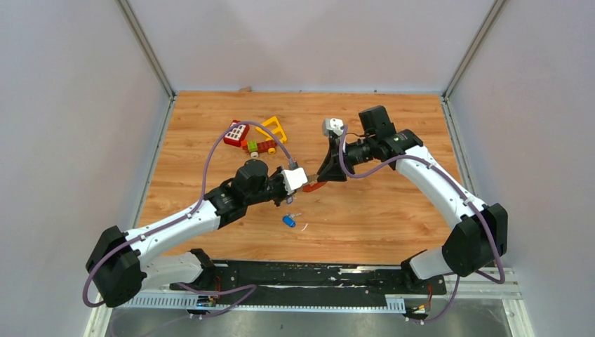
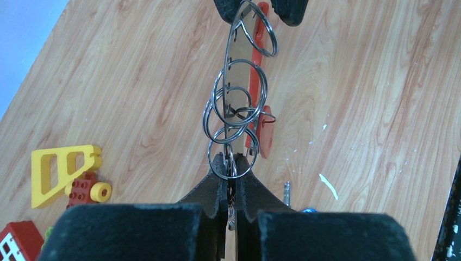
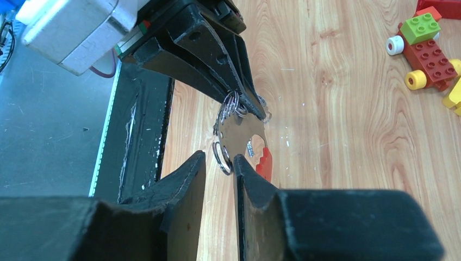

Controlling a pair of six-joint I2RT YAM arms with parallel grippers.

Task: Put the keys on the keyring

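OK, the keyring (image 2: 254,81) is up in the air btw the two arms, mid-table: a string of steel rings w/ the red clip behind. L claw (image 2: 231,167) is clenched tight on the end of the flat metal plate that carries the rings, and that's the only firm hold I can see. R claw (image 3: 218,160) at the far end has its jaws parted, last ring sitting loose btw them, not pinched as far as I can tell. Blue key (image 1: 289,221) lies flat on the table (image 1: 393,210) near the L claw, on the bases' side, not on any ring yet. A red tab (image 2: 266,138) hangs among the rings. Maybe the red key, can't say for sure. Risks, imo: the whole bunch hangs off that one flat plate, so if R backs away it'll prob. swing or twist. The plate could then slide out of L's pads & drop, poss. onto the blue key, knocking it astray. The rings also overlap, so a fingertip could easily snag pulling out. And that key's small & flat on the wood: a hard pick, a claw may just skate it along. Toys (image 1: 252,140) are well apart, no bother.
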